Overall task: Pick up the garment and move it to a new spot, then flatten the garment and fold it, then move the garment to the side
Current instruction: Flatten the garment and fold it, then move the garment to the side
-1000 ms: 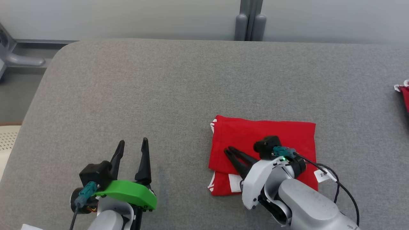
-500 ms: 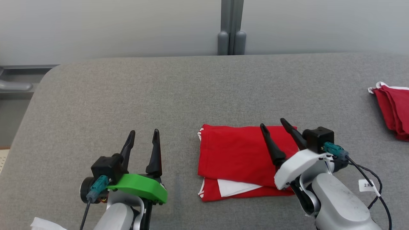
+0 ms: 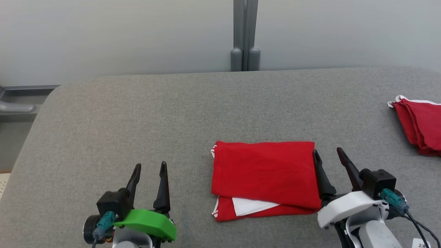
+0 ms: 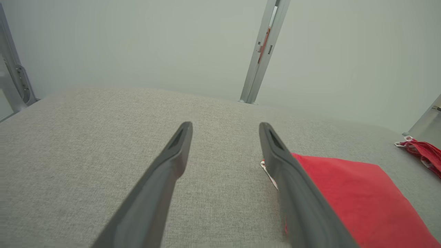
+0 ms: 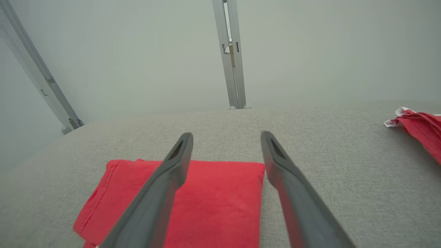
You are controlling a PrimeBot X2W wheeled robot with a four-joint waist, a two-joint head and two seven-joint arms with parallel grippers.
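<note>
Soft load: red garment [image 3: 265, 172], folded, flat on the grey surface [image 3: 137, 113].
The right pincer [image 3: 327, 150], spread apart and empty, sits just beside its right edge; the left pincer [image 3: 151, 164], also apart, is well off. Likely light and limp — pinch all layers at an edge.

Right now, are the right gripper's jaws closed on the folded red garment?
No, the right gripper is open and empty, at the right edge of the garment.
</note>
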